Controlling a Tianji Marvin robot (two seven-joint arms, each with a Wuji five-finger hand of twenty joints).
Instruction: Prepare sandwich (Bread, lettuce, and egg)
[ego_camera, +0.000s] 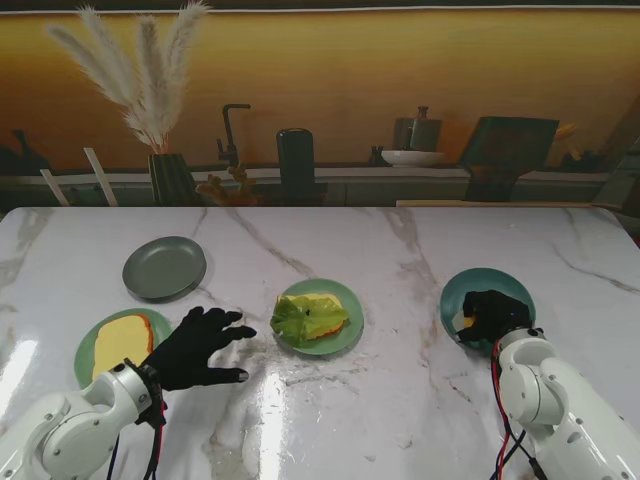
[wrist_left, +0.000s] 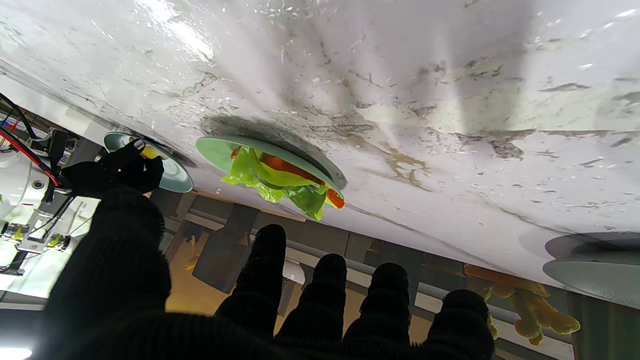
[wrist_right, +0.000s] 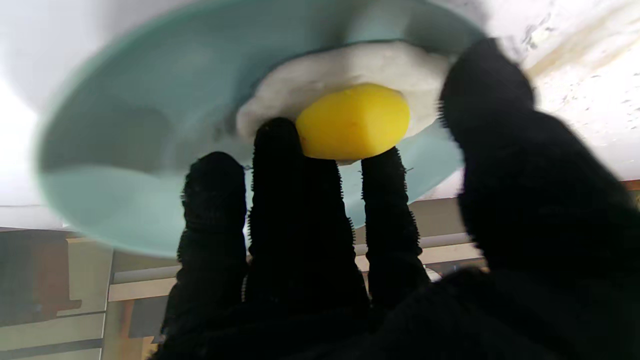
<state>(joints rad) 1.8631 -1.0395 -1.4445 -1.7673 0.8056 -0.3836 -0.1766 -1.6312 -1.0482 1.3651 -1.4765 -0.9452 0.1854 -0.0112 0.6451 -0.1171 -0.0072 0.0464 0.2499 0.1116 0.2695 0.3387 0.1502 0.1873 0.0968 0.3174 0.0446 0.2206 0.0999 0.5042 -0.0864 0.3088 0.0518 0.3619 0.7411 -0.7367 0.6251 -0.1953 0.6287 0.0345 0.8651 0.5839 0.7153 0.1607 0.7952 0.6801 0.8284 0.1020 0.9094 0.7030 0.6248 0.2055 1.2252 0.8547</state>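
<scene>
With the right hand (wrist_right: 320, 240) curled over the fried egg (wrist_right: 350, 115) on the teal plate (ego_camera: 520, 290) at the right, grip unconfirmed, and the left hand (ego_camera: 200, 348) spread empty, the egg could slip from a shallow pinch.

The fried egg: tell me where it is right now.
In the stand's view the fried egg lies on the teal plate at the table's right, mostly hidden under the right hand, whose fingertips reach its yolk.
</scene>
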